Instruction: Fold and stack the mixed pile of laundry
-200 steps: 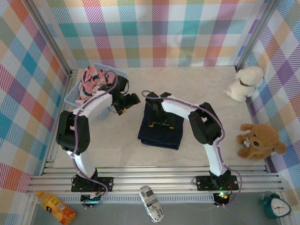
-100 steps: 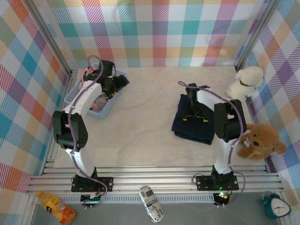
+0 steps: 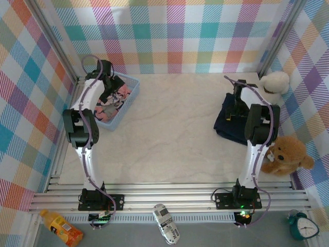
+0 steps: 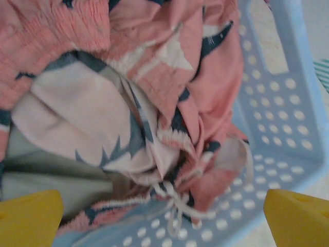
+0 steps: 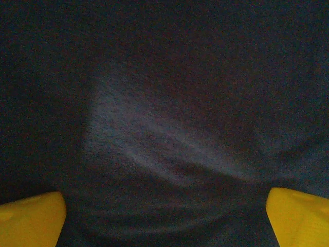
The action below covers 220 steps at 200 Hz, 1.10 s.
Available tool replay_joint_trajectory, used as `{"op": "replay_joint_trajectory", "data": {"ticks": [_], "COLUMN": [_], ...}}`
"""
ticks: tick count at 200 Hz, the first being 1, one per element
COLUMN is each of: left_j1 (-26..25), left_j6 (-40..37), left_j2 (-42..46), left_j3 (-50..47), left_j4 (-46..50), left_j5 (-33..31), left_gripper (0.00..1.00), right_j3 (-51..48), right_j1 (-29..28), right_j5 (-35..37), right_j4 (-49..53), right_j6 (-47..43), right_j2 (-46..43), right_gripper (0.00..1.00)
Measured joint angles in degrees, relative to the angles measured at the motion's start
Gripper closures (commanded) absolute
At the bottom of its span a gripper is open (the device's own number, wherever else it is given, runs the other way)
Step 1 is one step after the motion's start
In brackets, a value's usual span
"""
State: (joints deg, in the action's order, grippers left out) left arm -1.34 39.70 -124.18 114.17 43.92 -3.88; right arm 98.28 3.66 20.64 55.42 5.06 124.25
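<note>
The left gripper (image 4: 164, 218), jaws wide apart, hangs just above the pink garment (image 4: 154, 82), which lies crumpled in the light blue basket (image 4: 280, 134) at the far left of the bench (image 3: 169, 134). The step looks to be lifting it out: better to sink onto a thick ridge of cloth near the middle (not the thin drawstring (image 4: 173, 206)) and close before rising, lest the basket come along. The right gripper (image 5: 164, 216), likewise spread, sits close over the folded navy T-shirt (image 3: 223, 128) on the bench's right side. The basket seems to hold that one garment alone.
</note>
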Motion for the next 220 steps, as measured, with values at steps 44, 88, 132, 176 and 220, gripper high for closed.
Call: {"op": "replay_joint_trajectory", "data": {"ticks": [44, 88, 132, 176, 220], "left_j1": [0.00, 0.42, 1.68, 1.92, 1.60], "left_j6": [1.81, 4.66, 4.26, 2.86, 4.02], "left_j2": [-9.64, -19.76, -21.62, -14.62, -1.16], "left_j3": [11.19, 18.91, 19.96, 20.33, 29.33], "left_j4": [3.23, 6.21, 6.93, 5.33, -0.48], "left_j5": [-6.19, -8.37, -3.43, 7.10, 20.70], "left_gripper": [0.00, 0.45, 1.00, 1.00, 1.00], "right_j3": [2.86, 1.90, -0.68, -2.58, -9.31], "right_j1": [-0.72, -0.74, -0.50, -0.02, 0.02], "right_j5": [-3.30, -14.05, -23.76, -32.15, -35.34], "right_j4": [0.87, 0.42, -3.34, -6.51, -11.26], "right_j6": [2.97, 8.22, 14.51, 19.06, 22.34], "right_j2": [-1.97, -13.94, -18.58, -18.58, -23.34], "right_gripper": [0.00, 0.00, 0.01, 0.01, 0.01]}}
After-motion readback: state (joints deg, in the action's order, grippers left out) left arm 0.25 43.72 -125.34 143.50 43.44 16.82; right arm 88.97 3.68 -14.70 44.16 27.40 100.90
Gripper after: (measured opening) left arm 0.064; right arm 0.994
